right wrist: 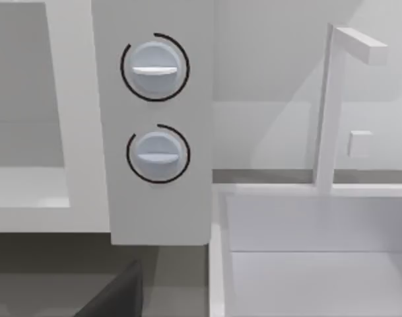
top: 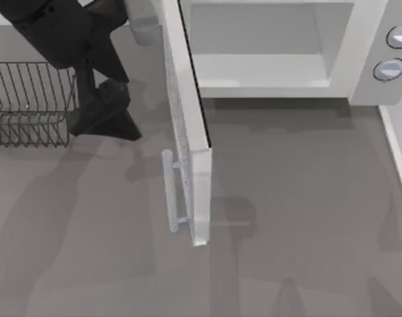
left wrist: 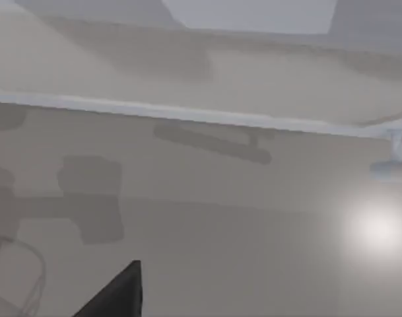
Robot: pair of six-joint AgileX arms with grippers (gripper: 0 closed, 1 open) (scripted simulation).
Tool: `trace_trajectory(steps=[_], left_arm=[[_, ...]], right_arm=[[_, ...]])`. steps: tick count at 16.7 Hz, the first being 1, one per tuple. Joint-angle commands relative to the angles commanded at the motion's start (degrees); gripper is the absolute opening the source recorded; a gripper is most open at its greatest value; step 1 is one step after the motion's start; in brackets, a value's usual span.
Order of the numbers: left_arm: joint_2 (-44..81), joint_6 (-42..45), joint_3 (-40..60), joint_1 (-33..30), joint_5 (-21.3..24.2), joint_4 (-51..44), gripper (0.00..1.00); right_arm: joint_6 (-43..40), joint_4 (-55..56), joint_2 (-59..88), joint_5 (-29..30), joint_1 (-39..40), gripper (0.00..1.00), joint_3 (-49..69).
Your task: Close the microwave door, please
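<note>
The white microwave [top: 367, 39] stands at the back of the table with its pale cavity [top: 260, 46] exposed. The microwave door [top: 187, 125] is swung out toward the front, nearly square to the front face, and its pale bar handle [top: 169, 191] faces left. My left gripper [top: 113, 111] hangs dark to the left of the door, level with its hinge half and apart from it. One dark fingertip [left wrist: 118, 294] of it shows in the left wrist view. The right wrist view faces the two round knobs [right wrist: 154, 66], with a dark fingertip [right wrist: 115, 297] of my right gripper in front.
A dark wire basket [top: 29, 102] sits at the left, just behind my left arm. A white basin [right wrist: 313, 264] with a tall white spout [right wrist: 326, 99] adjoins the microwave's knob side. Grey tabletop [top: 300, 218] stretches in front of the door.
</note>
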Motion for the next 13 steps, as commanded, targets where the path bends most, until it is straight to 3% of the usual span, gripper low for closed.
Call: trace_trajectory(steps=[5, 13], left_arm=[[2.5, 1.6, 12.8, -0.9, 2.1, -4.5, 1.00], [2.3, 1.4, 12.8, -1.1, 2.2, -3.7, 1.00]], right_arm=[[0.0, 0.0, 0.0, 0.0, 0.0, 1.00, 0.0], [0.0, 0.0, 0.0, 0.0, 0.0, 1.00, 0.0]])
